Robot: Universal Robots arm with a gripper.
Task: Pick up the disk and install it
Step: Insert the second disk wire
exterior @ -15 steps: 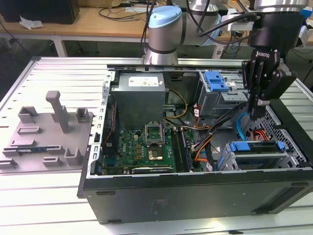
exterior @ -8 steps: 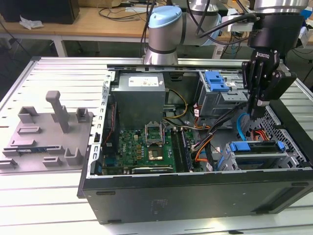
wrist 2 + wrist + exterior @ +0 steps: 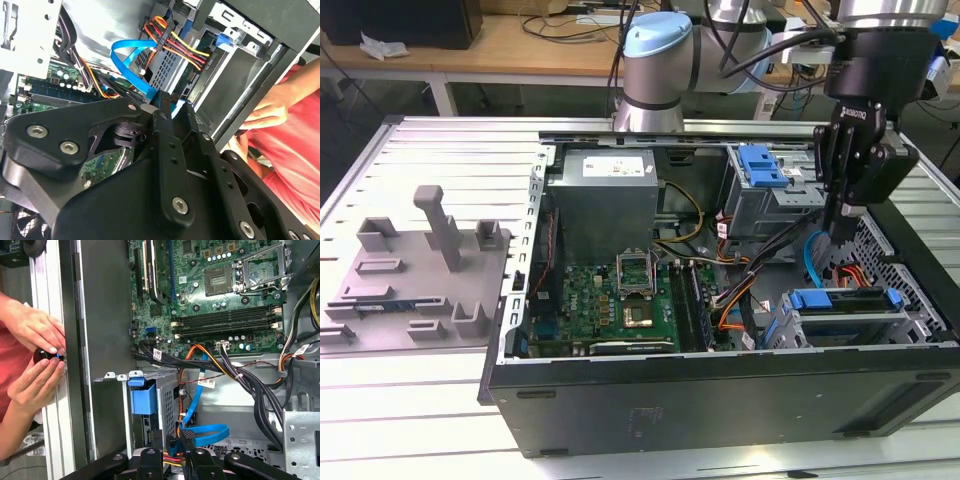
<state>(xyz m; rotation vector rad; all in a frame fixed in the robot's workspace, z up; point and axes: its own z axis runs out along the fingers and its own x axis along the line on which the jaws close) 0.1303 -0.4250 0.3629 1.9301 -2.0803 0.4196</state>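
Place of the disk [image 3: 842, 305]: flat in the low drive cage at the exterior view's right of the open computer case [image 3: 720, 385], silver body framed by the blue carrier, seemingly seated in its bay already.

Just above and behind it hangs the gripper [image 3: 837, 228], pointing down into the case, close to a blue flat cable [image 3: 812, 262]. Open or closed: mostly closed, with a small gap.

Probably rather heavy for its size, and stiff, with smooth metal faces that could slip. Fragile inside, so no knocks and no hard squeeze on the labelled face. Better to take hold on the two long edges of the blue carrier, where the plastic gives some grip. Best to stay away from the cables nearby.
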